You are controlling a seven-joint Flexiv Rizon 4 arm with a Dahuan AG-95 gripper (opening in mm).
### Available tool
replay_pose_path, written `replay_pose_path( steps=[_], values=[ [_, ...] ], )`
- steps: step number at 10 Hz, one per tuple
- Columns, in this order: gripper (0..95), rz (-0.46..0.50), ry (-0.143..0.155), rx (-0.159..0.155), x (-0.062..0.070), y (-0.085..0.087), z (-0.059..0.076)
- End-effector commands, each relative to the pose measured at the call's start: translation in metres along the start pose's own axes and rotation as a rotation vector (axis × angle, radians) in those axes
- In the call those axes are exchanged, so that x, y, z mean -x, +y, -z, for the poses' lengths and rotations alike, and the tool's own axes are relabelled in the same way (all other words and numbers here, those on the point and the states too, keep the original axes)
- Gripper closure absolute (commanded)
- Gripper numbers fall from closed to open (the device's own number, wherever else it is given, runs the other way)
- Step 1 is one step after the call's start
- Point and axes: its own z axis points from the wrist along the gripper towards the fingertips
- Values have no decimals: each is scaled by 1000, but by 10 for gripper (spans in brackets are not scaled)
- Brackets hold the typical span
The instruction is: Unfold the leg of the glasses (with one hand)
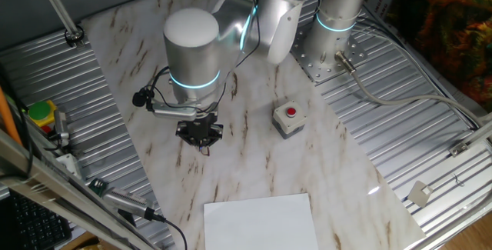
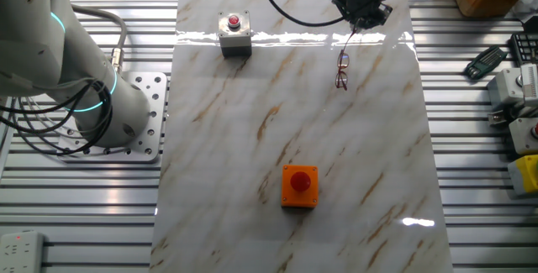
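Observation:
The glasses (image 2: 341, 71) hang from my gripper over the marble tabletop (image 2: 294, 113) near its far right side. They are small, with a dark thin-wire frame. One slim leg (image 2: 347, 44) stretches up from the frame to my gripper (image 2: 356, 26). The gripper hangs straight above that leg's tip, and its fingers look closed on it. In the one fixed view my gripper (image 1: 203, 144) points down at the table. Only a small dark bit of the glasses (image 1: 206, 151) shows below it, with the rest hidden by the wrist.
A grey box with a red button (image 2: 234, 34) stands left of the glasses, also seen as the grey box (image 1: 289, 118). An orange box with a red button (image 2: 299, 186) sits mid-table. A white sheet (image 1: 261, 221) lies at one table edge. The arm's base (image 2: 126, 113) is bolted beside the board.

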Motion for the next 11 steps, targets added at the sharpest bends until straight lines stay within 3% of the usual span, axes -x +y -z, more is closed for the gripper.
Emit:
replay_pose_path(
  steps=[1, 11],
  values=[
    [950, 0, -11, 2, 0, 1, 2],
    [950, -5, -61, 14, 0, 0, 13]
  ],
)
